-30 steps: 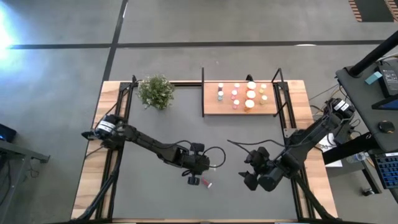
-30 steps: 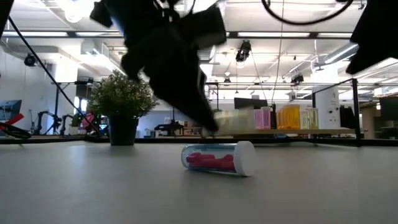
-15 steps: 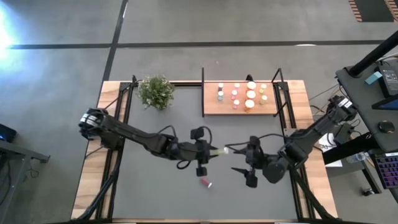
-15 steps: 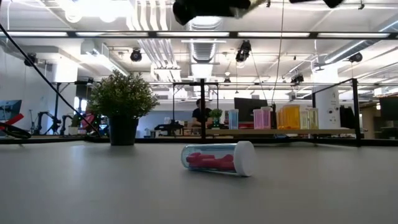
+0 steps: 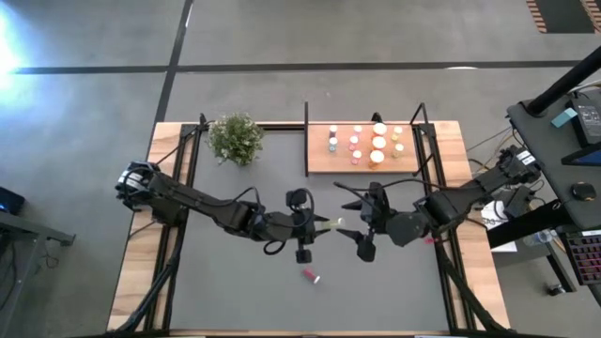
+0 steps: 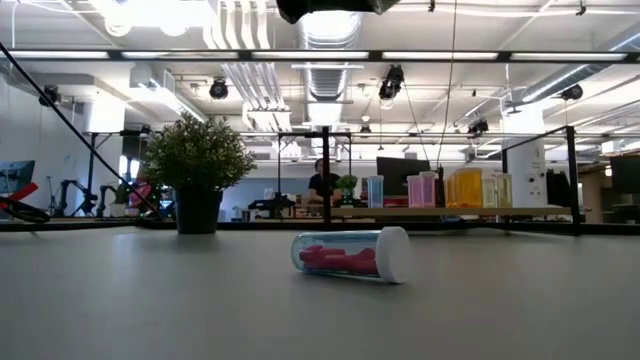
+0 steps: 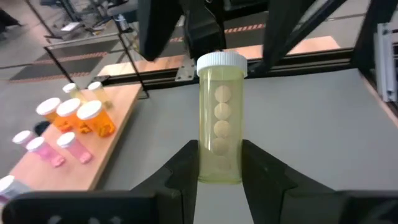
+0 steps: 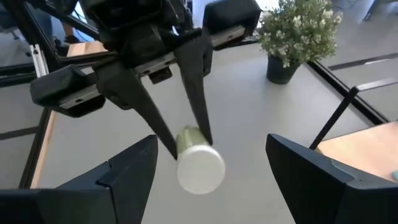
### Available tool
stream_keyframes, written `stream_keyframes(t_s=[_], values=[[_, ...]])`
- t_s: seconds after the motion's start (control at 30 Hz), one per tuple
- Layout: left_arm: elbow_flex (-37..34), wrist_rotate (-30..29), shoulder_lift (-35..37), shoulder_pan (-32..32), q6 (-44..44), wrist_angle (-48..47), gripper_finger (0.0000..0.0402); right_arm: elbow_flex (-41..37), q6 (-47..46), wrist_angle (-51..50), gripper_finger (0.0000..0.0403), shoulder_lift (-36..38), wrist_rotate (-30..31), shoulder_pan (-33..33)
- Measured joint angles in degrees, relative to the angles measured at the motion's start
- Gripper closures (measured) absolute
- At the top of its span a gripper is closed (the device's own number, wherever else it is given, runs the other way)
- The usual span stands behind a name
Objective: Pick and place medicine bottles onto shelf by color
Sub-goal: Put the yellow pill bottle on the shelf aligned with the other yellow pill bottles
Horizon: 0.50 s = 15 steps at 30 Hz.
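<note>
My left gripper [image 5: 322, 226] is shut on a yellow-green bottle [image 5: 330, 224] with a white cap [image 7: 221, 61], well above the middle of the table. My right gripper [image 5: 358, 234] is open just right of the cap, facing it, its fingers [image 8: 127, 174] standing wide on either side without touching. A pink bottle [image 6: 350, 256] lies on its side on the table near the front, its cap to the right; it also shows in the high view [image 5: 310, 275]. The wooden shelf [image 5: 319, 161] at the far right carries several bottles [image 5: 367, 142]. My left gripper pinches the yellow-green bottle's bottom end [image 7: 219, 167] between its two fingers [image 7: 184, 167], one on each side of the round wall. The fingers lie level and along the bottle, coming from the table's left. The bottle is lifted clear, lying level, with its cap toward the right gripper.
A green potted plant [image 5: 235, 138] stands at the far left of the table. Thin black posts [image 5: 306, 139] stand at the shelf's edges. Orange and pink bottles [image 7: 74, 121] stand on the shelf. Bare dark tabletop lies around the pink bottle.
My left gripper has risen from table height beside the pink bottle, gone toward the table's far right and turned level, carrying the yellow-green bottle. My right gripper has moved from the near right toward the table's middle, up to the bottle's cap. The pink bottle has stayed put.
</note>
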State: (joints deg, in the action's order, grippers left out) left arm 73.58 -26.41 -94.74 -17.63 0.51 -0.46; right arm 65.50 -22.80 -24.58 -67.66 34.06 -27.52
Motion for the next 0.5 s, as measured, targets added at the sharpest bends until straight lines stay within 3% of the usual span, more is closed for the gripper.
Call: stream_keyframes(t_s=[0.5], values=[[-0.02,-1.36,0.0,0.02,-4.12,2.2,0.0317,-2.68,-1.6,4.35,0.0131,-0.07,-1.24,1.06]])
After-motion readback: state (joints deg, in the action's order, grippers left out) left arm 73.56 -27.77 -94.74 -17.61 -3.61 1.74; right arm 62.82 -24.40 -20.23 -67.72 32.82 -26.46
